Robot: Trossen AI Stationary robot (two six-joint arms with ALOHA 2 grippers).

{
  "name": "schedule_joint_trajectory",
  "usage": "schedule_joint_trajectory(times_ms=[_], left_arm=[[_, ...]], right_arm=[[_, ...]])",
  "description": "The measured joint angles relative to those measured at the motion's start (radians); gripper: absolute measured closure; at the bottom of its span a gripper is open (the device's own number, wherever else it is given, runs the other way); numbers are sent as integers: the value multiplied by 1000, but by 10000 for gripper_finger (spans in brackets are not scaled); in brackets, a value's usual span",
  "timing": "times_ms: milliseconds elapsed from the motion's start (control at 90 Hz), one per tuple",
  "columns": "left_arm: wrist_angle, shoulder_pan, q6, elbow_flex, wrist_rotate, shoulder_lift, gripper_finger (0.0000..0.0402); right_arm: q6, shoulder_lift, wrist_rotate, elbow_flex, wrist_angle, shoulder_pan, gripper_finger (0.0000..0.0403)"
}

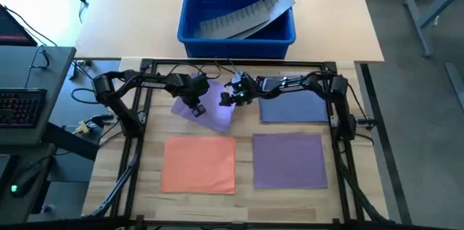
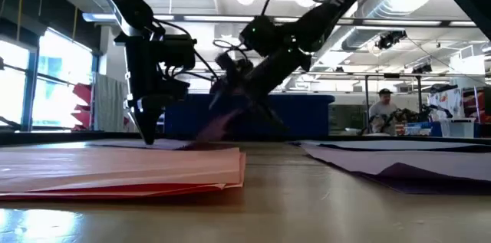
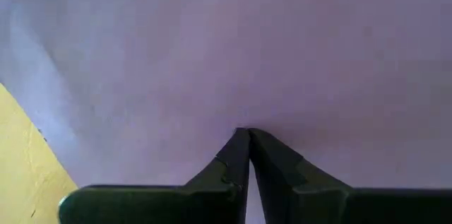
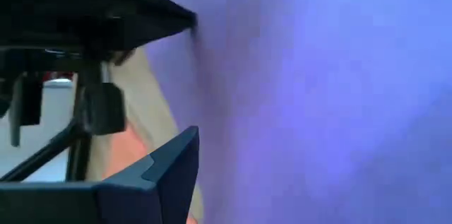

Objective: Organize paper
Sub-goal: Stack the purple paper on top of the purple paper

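A light purple sheet of paper (image 1: 214, 116) lies askew at the table's far middle. My left gripper (image 1: 196, 108) stands on it with its fingers shut and pointing down. My right gripper (image 1: 229, 98) is at the sheet's right edge, its fingers apart. In the low view that side of the sheet (image 2: 219, 116) rises off the table toward the right gripper (image 2: 228, 86). An orange sheet (image 1: 199, 163), a darker purple sheet (image 1: 290, 159) and a blue sheet (image 1: 293, 107) lie flat on the table. My left gripper presses its shut fingertips (image 3: 244, 139) down onto the light purple sheet's face (image 3: 282, 54), from above, near the sheet's left part. That part lies flat on the table. My right gripper's two spread fingertips (image 4: 185, 146) meet the sheet's raised right edge (image 4: 212, 75), coming slanting from the right. Whether they grip it I cannot tell.
A blue plastic bin (image 1: 190, 23) with a grey ridged strip (image 1: 246, 16) in it stands on the far table. A black frame (image 1: 145, 67) borders the work area. A person (image 2: 381, 109) sits in the room behind.
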Motion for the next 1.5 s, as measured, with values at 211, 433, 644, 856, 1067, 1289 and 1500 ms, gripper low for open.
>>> schedule_joint_trajectory(times_ms=[211, 433, 644, 856, 1067, 1289, 1500], left_arm=[[0, -1, -27, 0, 2, 0, 401], [-78, -6, -75, 48, 6, -32, 401], [-287, 5, -78, 269, -87, -202, 401], [-268, 5, -53, 395, -240, -402, 401], [-272, 12, -54, 392, -292, -503, 401], [-302, 9, -61, 392, -290, -491, 401], [-301, 4, -61, 392, -265, -458, 401]], right_arm=[[5, 35, 49, -2, 20, 15, 221], [2, 35, 45, -2, 10, 24, 387], [-79, -113, -30, -1, -195, -36, 402], [-277, -404, -315, 0, -676, -121, 403], [-295, -706, -354, -150, -1121, -95, 403], [-55, -1016, -304, -546, -1133, 38, 403], [-35, -1167, -291, -706, -1079, 149, 403]])
